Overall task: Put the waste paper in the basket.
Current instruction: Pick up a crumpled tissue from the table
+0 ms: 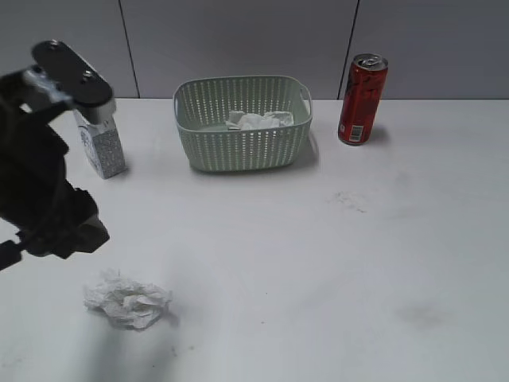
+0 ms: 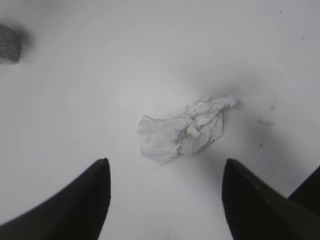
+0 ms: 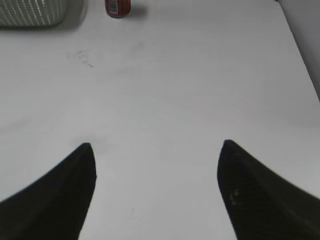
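While some paper already sits in the green basket (image 1: 242,119), the last crumpled wad (image 2: 182,130) lies on the table just ahead of the wide-open, empty left gripper (image 2: 165,170), its long axis across the jaws.

Exterior camera slants down at the table (image 1: 334,263); both wrist cameras look down closely, sharing its white top.

The right gripper (image 3: 157,150) hangs over the bare white table (image 3: 190,85) with its jaws spread wide and nothing between them, while far ahead and to the left sit the red drink can (image 3: 117,7) and (cropped) the green basket (image 3: 31,12).
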### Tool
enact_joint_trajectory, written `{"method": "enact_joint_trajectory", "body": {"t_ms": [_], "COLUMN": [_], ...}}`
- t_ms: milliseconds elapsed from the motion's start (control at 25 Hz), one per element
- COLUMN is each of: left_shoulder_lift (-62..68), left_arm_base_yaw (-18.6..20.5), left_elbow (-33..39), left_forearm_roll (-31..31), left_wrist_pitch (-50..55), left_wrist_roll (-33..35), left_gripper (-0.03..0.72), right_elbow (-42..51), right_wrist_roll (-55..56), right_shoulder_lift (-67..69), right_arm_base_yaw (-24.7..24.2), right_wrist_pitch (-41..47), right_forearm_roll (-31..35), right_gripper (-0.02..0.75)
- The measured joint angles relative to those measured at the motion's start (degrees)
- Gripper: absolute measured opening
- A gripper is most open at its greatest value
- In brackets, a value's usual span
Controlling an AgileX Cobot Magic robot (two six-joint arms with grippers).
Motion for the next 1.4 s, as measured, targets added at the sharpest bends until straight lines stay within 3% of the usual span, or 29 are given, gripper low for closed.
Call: {"method": "enact_joint_trajectory", "body": {"t_ms": [360,720,960,1080,1240,1320,1400], "left_shoulder_lift": [22.0,36.6,38.7,39.1,39.8,39.8,39.8], "left_arm_base_yaw": [0.0,0.0,0.0,-0.2,-0.2,-0.1,-0.1], "left_elbow": [-8.7,-9.5,-10.2,-10.9,-14.0,-17.6,-22.4], "left_forearm_roll": [-0.4,0.2,0.7,1.7,6.8,8.3,9.3], "left_wrist_pitch": [1.9,2.5,2.6,3.1,3.9,5.8,8.9], "left_wrist_roll": [0.8,0.8,1.1,1.1,1.1,1.1,1.1], "left_gripper": [0.530,0.530,0.517,0.404,0.086,0.029,0.028], "right_elbow": [0.4,0.4,0.4,0.4,0.4,0.4,0.4], "right_wrist_roll": [0.0,0.0,0.0,0.0,0.0,0.0,0.0], "right_shoulder_lift": [-1.4,-1.4,-1.4,-1.4,-1.4,-1.4,-1.4], "right_arm_base_yaw": [0.0,0.0,0.0,0.0,0.0,0.0,0.0], "right_wrist_pitch": [-0.7,-0.8,-0.9,-0.9,-1.0,-1.0,-1.0], "right_forearm_roll": [0.1,0.1,0.1,0.1,0.1,0.1,0.1], "right_gripper": [0.572,0.572,0.571,0.571,0.571,0.571,0.571]}}
